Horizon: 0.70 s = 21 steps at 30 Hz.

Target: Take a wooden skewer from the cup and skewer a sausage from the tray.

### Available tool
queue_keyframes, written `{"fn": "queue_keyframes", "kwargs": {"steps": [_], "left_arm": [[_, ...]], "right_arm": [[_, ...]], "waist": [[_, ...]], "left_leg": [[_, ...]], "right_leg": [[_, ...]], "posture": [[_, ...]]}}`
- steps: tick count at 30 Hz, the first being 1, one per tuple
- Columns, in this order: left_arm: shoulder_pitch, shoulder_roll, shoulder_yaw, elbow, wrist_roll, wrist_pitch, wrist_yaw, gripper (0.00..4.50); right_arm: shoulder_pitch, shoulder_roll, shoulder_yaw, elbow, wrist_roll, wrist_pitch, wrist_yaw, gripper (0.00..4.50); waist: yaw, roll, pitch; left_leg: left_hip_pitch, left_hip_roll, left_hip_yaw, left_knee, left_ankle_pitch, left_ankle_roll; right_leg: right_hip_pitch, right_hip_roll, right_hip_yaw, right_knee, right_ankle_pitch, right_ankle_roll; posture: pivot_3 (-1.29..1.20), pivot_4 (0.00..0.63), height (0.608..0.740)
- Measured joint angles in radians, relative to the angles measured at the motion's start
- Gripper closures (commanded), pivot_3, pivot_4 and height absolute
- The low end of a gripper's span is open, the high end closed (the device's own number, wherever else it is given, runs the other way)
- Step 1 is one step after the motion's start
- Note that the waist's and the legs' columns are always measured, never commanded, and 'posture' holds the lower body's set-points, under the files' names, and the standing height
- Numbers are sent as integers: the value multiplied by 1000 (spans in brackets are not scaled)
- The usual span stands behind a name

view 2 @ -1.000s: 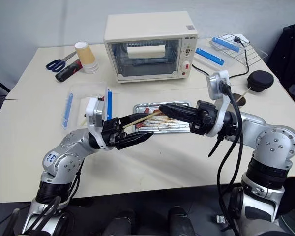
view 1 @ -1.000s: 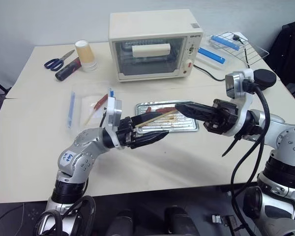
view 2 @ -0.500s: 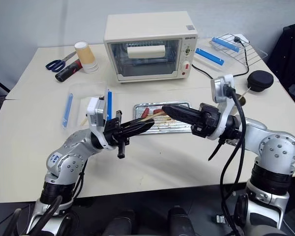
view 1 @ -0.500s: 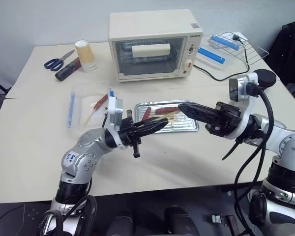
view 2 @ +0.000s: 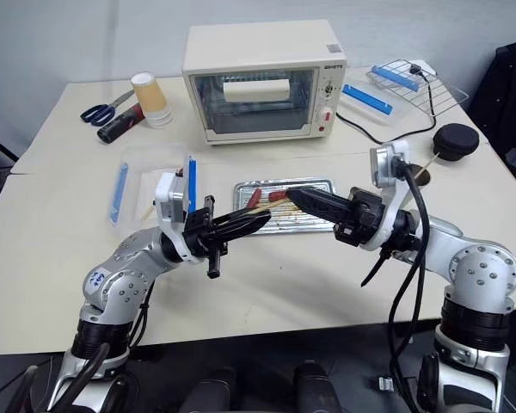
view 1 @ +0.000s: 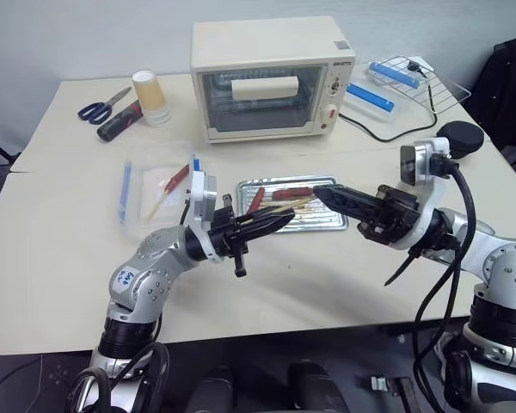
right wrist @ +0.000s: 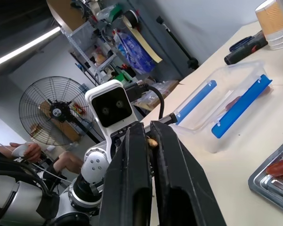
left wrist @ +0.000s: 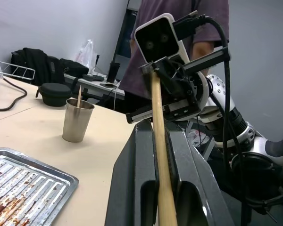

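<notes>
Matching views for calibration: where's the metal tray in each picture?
Left eye view: the tray lies mid-table, in front of the toaster oven.
Right eye view: same spot, picture centre.
Left wrist view: on the table, nearer than the cup, ridged bottom showing.
Right wrist view: one corner, bearing a sausage.
Shared landmark: the wooden skewer in the left gripper.
</notes>
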Motion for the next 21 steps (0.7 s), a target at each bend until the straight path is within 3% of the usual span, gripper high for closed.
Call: {"fn": "queue_keyframes", "kwargs": {"steps": [3, 7, 11, 16, 21], "left_arm": [[0, 14, 20, 1, 24, -29, 15, 4500], [18, 85, 66, 28, 86, -107, 14, 4500], [181, 193, 159, 33, 132, -191, -11, 4500], [380, 241, 314, 3, 137, -210, 20, 4500], [446, 240, 360, -56, 117, -210, 53, 4500]], "right_arm": [[27, -44, 17, -2, -34, -11, 13, 2454], [120, -189, 45, -26, -208, -112, 120, 1176], [370, -302, 101, -41, -573, -482, 275, 24], [547, -300, 125, 98, -860, -873, 392, 24], [440, -253, 152, 121, -883, -916, 393, 24]], "waist": [[1, 0, 0], [3, 0, 0], [1, 0, 0], [2, -1, 0], [-1, -1, 1]], "left_leg": [[0, 0, 0, 0, 0, 0], [0, 0, 0, -1, 0, 0], [0, 0, 1, -4, -1, 1], [2, 0, 2, -1, 0, 2], [13, 2, 1, -4, 0, 2]], "right_leg": [[0, 0, 0, 0, 0, 0], [1, 0, 0, -2, 0, 0], [0, 0, 1, -5, 0, 0], [3, 0, 1, -5, 2, 1], [15, 0, 0, -10, 3, 0]], "posture": [[0, 150, 740], [0, 150, 740], [0, 150, 740], [0, 150, 740], [0, 150, 740]]}}
